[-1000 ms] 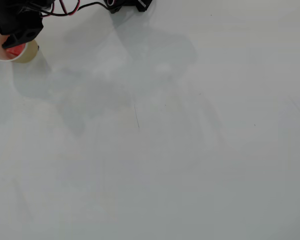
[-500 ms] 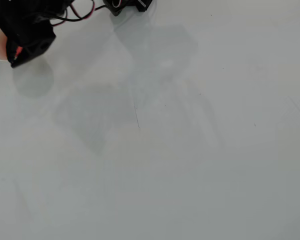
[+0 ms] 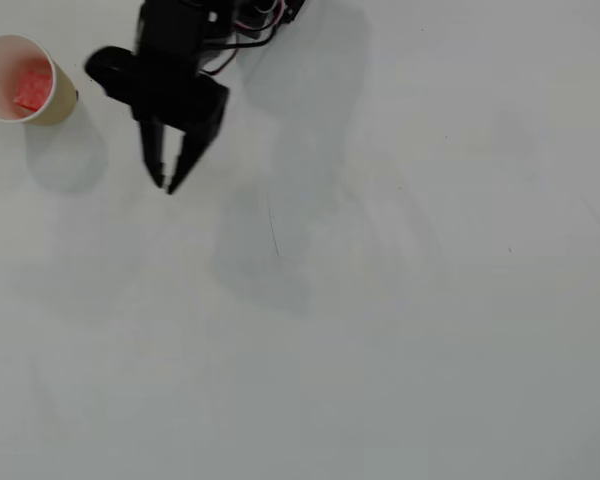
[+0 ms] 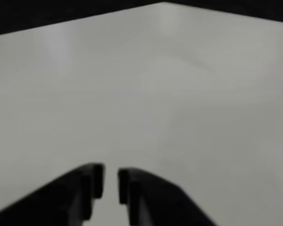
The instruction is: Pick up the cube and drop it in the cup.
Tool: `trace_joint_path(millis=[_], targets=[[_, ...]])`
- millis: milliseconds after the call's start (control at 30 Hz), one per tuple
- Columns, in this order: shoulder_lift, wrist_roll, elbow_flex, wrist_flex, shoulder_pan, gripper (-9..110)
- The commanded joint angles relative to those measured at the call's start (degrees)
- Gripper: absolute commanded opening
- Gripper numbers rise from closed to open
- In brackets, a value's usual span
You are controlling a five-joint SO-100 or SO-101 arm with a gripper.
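Cube (image 3: pixel 32 89) sits inside your paper cup (image 3: pixel 64 100) at the overhead view's upper left, red against the cream inside. Your gripper (image 3: pixel 165 184) hangs well right of the cup, holding nothing, fingers nearly together with a slim gap. Only the wrist view (image 4: pixel 111 181) shows that gap clearly, over what seems bare white table (image 4: pixel 179 94).

My table (image 3: pixel 400 330) is a plain white surface with a few faint scratches. In the overhead view only the cup (image 3: pixel 60 100) stands on it, at the far left corner.
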State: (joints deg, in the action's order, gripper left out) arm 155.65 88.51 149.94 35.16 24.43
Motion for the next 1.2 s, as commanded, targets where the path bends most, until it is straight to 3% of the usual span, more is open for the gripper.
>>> trace_joint_path(millis=[0, 533, 1167], targets=[[5.71, -0.35, 0.35, 0.53, -7.65, 0], [20.13, -0.44, 14.15, 8.26, -26.89, 0], [23.99, -0.44, 24.17, 17.49, -29.97, 0]])
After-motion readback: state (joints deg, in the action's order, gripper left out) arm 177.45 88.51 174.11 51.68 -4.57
